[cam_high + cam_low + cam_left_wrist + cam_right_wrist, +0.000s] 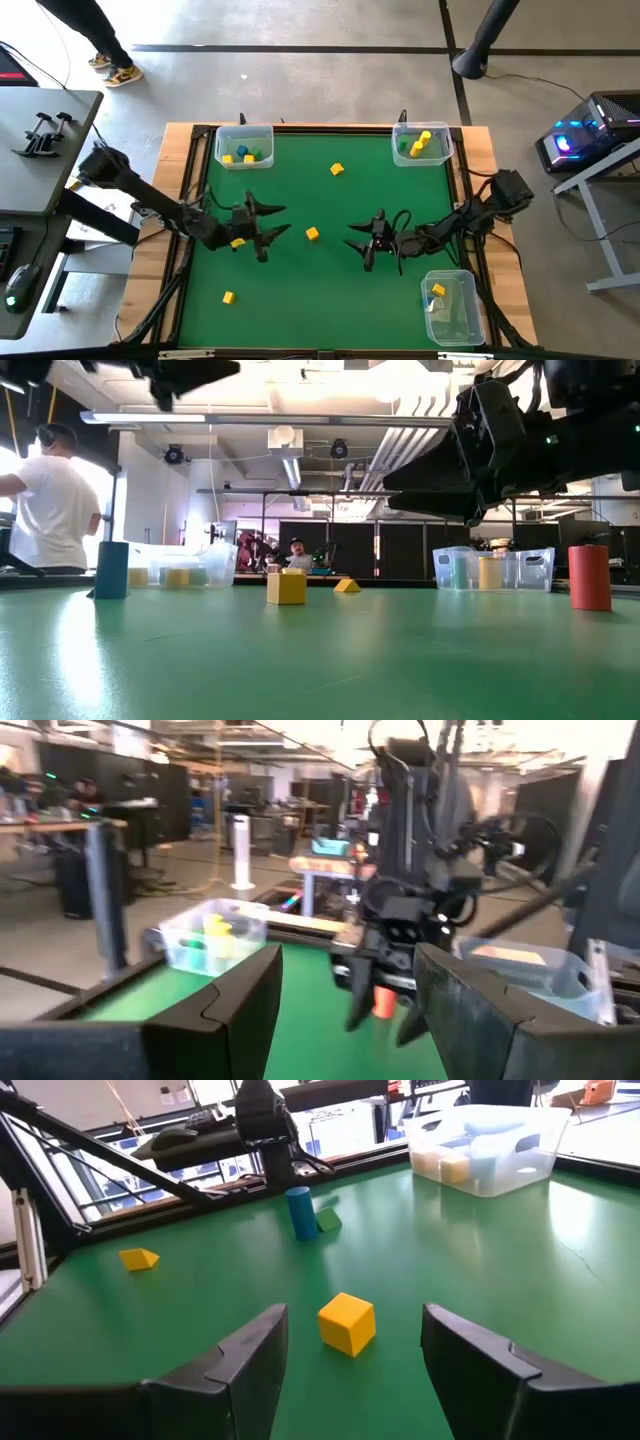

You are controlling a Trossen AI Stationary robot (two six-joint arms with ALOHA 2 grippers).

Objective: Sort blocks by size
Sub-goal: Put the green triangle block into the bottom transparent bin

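A yellow cube point(313, 233) rests on the green mat between my two grippers; it also shows in the right wrist view point(347, 1323) and the low view point(286, 586). My right gripper point(352, 238) is open, pointing toward the table's left edge, with the cube just ahead of its fingers point(250, 1360). My left gripper point(286, 220) is open and empty, pointing toward the right edge. A blue cylinder point(299, 1213) and a green block point(328, 1220) stand below my left arm. A red cylinder point(589, 577) stands below my right arm. Other yellow blocks point(337, 170) point(229, 297) point(237, 243) lie loose.
Three clear bins hold blocks: far left point(243, 147), far right point(421, 143) and near right point(450, 305). A wooden rim point(180, 180) frames the mat. A person point(50, 500) stands beyond the table's left side.
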